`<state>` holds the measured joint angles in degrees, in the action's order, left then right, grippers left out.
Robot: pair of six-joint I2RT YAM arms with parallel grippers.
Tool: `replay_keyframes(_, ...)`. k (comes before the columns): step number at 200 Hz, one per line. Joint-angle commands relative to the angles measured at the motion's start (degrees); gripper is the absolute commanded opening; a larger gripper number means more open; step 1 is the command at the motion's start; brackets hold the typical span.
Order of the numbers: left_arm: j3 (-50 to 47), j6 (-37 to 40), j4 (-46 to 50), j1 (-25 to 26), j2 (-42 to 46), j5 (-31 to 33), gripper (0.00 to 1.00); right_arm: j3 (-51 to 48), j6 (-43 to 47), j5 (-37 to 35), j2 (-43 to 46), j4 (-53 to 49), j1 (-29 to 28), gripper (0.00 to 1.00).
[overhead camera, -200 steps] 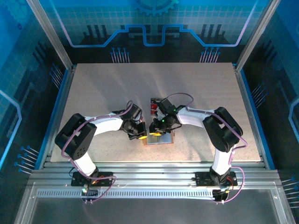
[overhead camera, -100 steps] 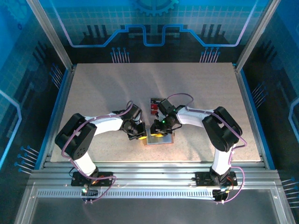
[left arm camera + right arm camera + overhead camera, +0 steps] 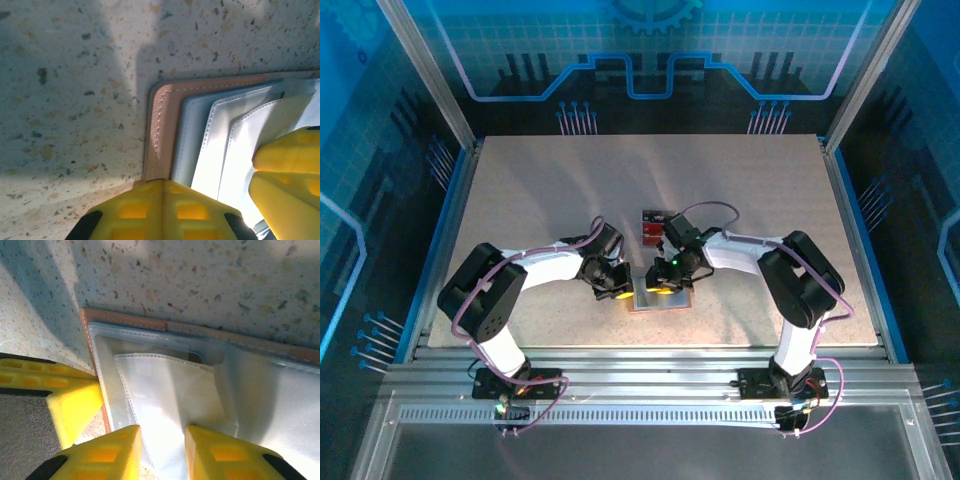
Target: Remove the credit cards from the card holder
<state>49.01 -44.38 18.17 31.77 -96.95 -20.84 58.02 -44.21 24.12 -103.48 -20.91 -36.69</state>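
- Now we look at the card holder (image 3: 660, 298). It lies open and flat on the table (image 3: 540, 200), low in the middle of the top view, with its pale side up.
- Our left gripper (image 3: 162, 192) is closed tight, with nothing between its jaws. It pushes down on the brown rim of the card holder at the bottom of the left wrist view. We think it sits there so the holder cannot slide away or fold shut.
- Our right gripper (image 3: 162, 435) has its jaws a little way apart, at the bottom of the right wrist view. The tips rest on the pale pocket, and the pocket shows in the gap between them. They seem to hold nothing.
- The credit cards (image 3: 652, 228) make a small red and dark pile on the table. They lie just above the two grippers in the top view, apart from the holder. We think that spot keeps them out of the way.
- The pocket looks flat and pale. We cannot tell if a card hides deeper inside.
- Next, we think the right gripper should find a card edge, pinch it softly, and pull it straight out while the left one presses down.
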Motion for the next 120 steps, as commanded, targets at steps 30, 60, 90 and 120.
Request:
replay_keyframes(30, 2.2, 1.9, 5.0, -0.5, -0.4, 1.5, 0.0, -6.0, -3.4, 4.7, 2.0, 8.0, 2.1, 0.3)
replay_keyframes(60, 3.3, 1.2, 5.2, -0.3, 1.4, 1.5, 0.02, -10.2, -5.9, 8.1, 2.7, 14.7, 3.3, 0.29)
replay_keyframes(90, 4.4, -0.7, 4.4, 0.3, 3.8, 1.4, 0.05, -13.6, -8.6, 11.6, 2.8, 22.2, 4.4, 0.29)
replay_keyframes(120, 5.6, -2.5, 3.3, 1.8, 4.9, 1.2, 0.09, -16.2, -11.0, 13.8, 2.6, 27.9, 5.1, 0.29)
